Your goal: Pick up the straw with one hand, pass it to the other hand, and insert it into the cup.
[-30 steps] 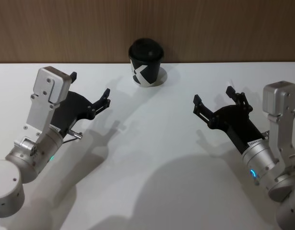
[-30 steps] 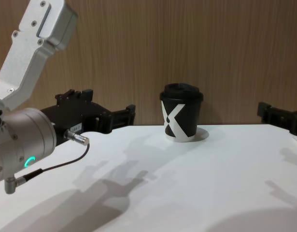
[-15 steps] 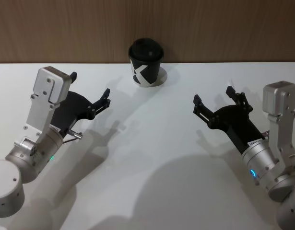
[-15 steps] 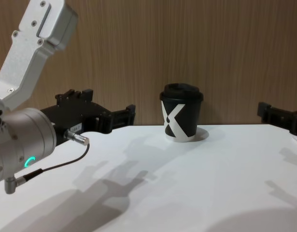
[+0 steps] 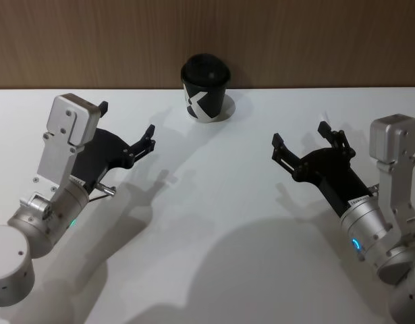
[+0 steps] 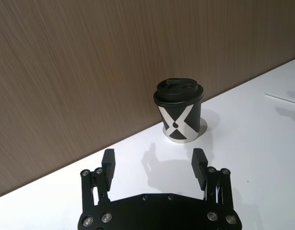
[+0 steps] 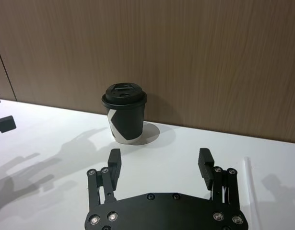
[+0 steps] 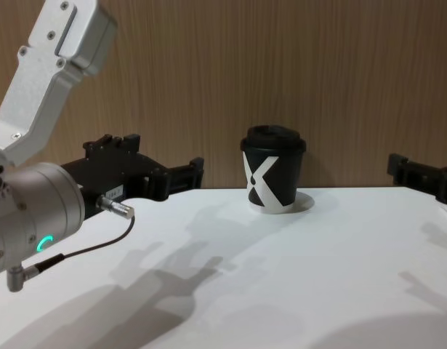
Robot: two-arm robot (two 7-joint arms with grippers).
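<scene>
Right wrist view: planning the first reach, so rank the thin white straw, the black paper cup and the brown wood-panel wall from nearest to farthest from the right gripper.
From the right gripper:
1. thin white straw, lying close alongside it.
2. black paper cup, standing farther ahead.
3. brown wood-panel wall, behind the cup.

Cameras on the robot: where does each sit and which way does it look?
Head view: high up, looking down at the table, the cup, the open left gripper and open right gripper on their arms.
Chest view: lower, looking across the table; left arm large on the left, right gripper's tip at the right edge.
Left wrist view: behind the left gripper's fingers, facing the cup.
Right wrist view: behind the right gripper's fingers, facing the cup.
Shared: both wrist views see the cup against the wooden wall.
</scene>
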